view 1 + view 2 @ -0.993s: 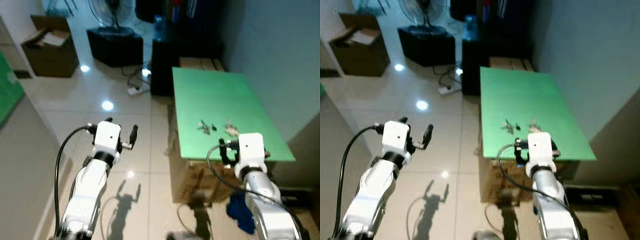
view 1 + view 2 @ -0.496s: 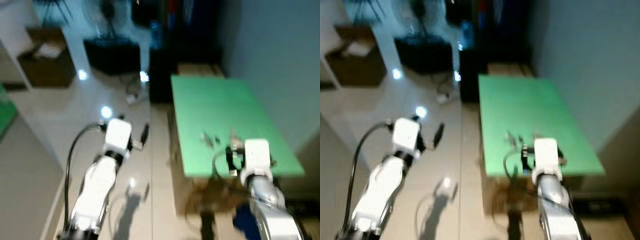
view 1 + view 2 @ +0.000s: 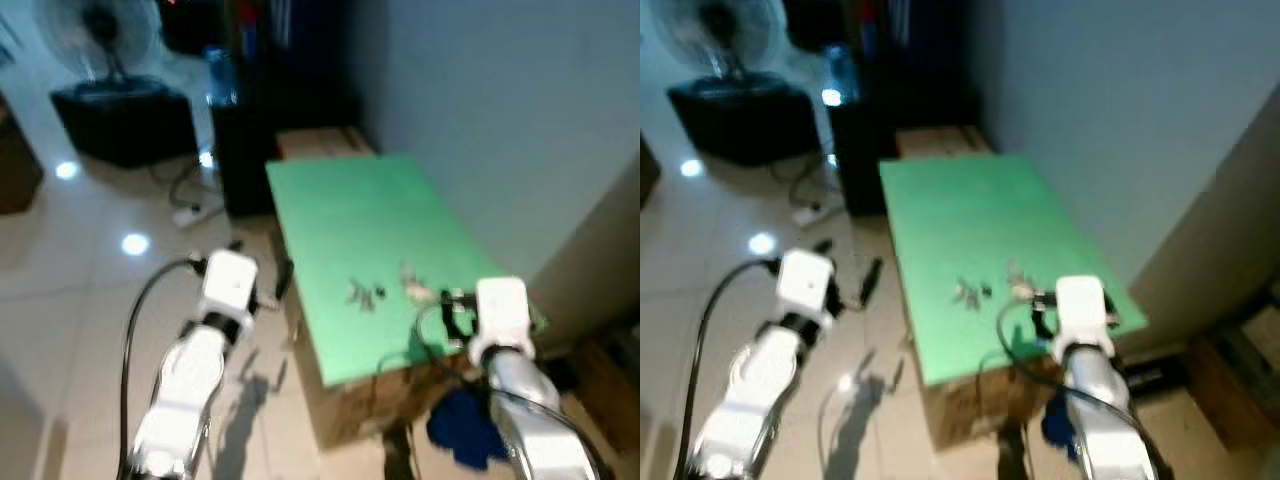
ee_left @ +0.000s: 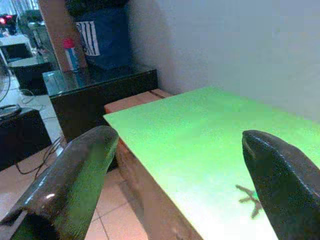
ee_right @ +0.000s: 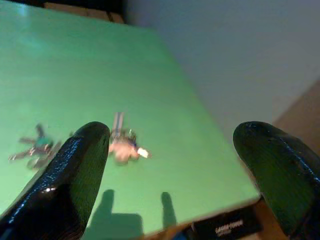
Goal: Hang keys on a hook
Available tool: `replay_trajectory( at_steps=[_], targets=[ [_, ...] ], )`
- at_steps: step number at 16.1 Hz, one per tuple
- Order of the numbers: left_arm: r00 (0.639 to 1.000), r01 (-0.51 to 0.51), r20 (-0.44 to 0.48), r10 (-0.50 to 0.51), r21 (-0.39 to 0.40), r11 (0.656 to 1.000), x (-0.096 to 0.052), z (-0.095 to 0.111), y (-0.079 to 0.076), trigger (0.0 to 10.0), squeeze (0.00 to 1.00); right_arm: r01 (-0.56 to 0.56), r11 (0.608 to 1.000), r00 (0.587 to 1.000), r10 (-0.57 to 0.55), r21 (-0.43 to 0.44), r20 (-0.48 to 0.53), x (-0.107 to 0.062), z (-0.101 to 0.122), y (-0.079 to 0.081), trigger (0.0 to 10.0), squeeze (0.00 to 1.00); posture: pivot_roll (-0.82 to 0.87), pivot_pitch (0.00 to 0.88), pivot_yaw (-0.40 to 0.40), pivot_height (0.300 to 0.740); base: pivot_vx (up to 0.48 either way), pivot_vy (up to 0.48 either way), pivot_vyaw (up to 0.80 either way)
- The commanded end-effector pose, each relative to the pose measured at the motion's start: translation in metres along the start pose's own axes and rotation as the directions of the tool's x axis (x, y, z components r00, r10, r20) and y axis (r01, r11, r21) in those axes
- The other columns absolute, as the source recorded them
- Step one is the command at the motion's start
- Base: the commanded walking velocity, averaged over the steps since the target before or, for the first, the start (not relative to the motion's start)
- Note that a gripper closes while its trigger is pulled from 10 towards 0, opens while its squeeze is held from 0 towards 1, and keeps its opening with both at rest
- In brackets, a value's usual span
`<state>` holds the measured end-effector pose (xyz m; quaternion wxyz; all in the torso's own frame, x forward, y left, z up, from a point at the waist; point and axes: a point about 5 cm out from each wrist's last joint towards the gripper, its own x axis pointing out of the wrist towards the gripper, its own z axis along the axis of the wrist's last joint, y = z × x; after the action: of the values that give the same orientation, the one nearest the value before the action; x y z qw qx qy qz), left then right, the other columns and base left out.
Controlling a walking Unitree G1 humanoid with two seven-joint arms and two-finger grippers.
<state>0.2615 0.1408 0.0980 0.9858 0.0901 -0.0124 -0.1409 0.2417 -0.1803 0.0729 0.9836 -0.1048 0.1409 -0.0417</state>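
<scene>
The green table stands against the wall, low enough that I look down on its top. Two key bunches lie loose near its front edge: dark keys and a paler bunch just beside them. My right end effector hangs over that front edge with fingers spread wide, aimed at the paler bunch, I judge to line up a pick. My left end effector, also open, waits off the table's side over the floor.
</scene>
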Motion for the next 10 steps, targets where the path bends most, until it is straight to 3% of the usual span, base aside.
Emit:
replay_trajectory(
  at_steps=[1, 6, 10],
  targets=[
    [0.998, -0.062, -0.008, 0.062, -0.017, 0.998, -0.005, -0.001, 0.011, 10.0, 0.0, -0.028, 0.999, 0.999, 0.029, -0.024, 0.039, -0.001, 0.01, 0.004, 10.0, 0.0, -0.17, 0.024, -0.096, 0.74, 0.0, 0.0, 0.0],
    [0.996, -0.089, 0.0, 0.089, -0.025, 0.996, -0.005, 0.002, 0.01, 10.0, 0.0, -0.074, 0.996, 0.994, 0.079, -0.054, 0.078, 0.004, 0.019, 0.0, 10.0, 0.0, -0.17, 0.027, -0.101, 0.74, 0.0, 0.0, 0.0],
    [0.997, -0.071, 0.02, 0.07, 0.023, 0.997, -0.002, 0.007, 0.008, 10.0, 0.0, -0.108, 0.991, 0.991, 0.113, -0.082, 0.066, 0.01, 0.017, 0.002, 10.0, 0.0, -0.15, 0.027, -0.095, 0.74, 0.0, 0.0, 0.0]
  ],
)
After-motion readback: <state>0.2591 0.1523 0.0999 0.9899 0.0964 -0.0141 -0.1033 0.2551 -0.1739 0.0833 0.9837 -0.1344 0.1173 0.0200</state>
